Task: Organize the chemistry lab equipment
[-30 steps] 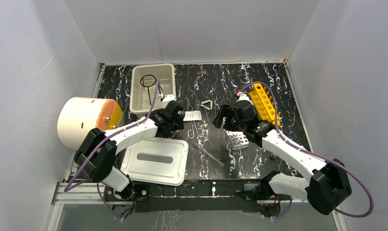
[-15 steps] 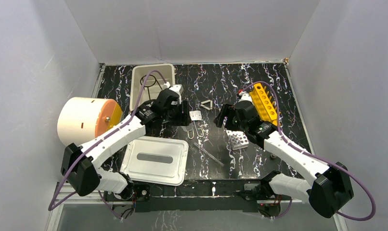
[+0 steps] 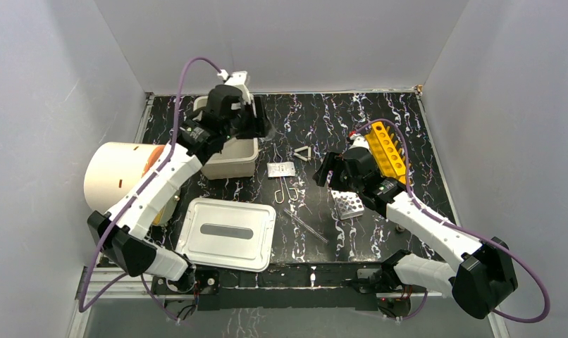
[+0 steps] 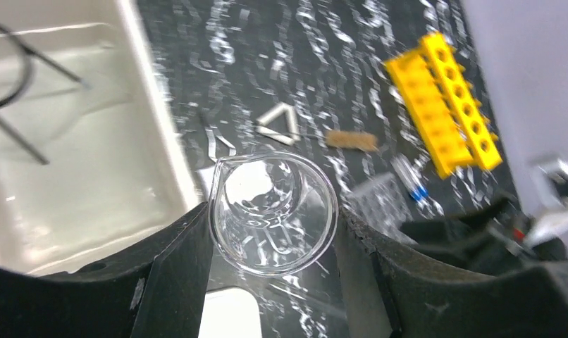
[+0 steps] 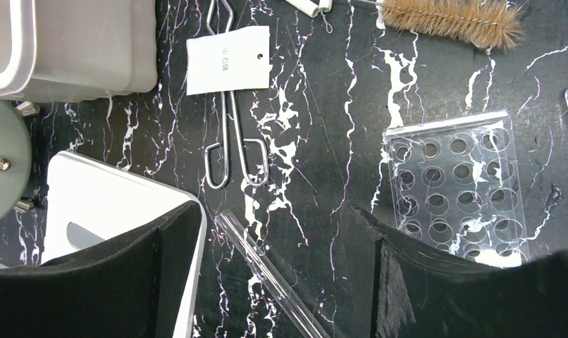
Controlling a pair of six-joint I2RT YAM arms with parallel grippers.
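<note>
Lifted high over the table, the left gripper point(image 4: 273, 243) pinches a round clear glass beaker point(image 4: 273, 211) above the right rim of the smooth cream plastic bin point(image 4: 77, 162). Nearer, the right gripper point(image 5: 270, 274) hangs spread over a thin glass rod point(image 5: 242, 239). Beyond it lie bent-wire tongs point(image 5: 232, 151) and a flat perforated rack point(image 5: 457, 183), and at far right the yellow holed rack point(image 3: 387, 149).

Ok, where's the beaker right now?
In the left wrist view, the beaker is gripped in the left tool, up over the table beside the bin.
</note>
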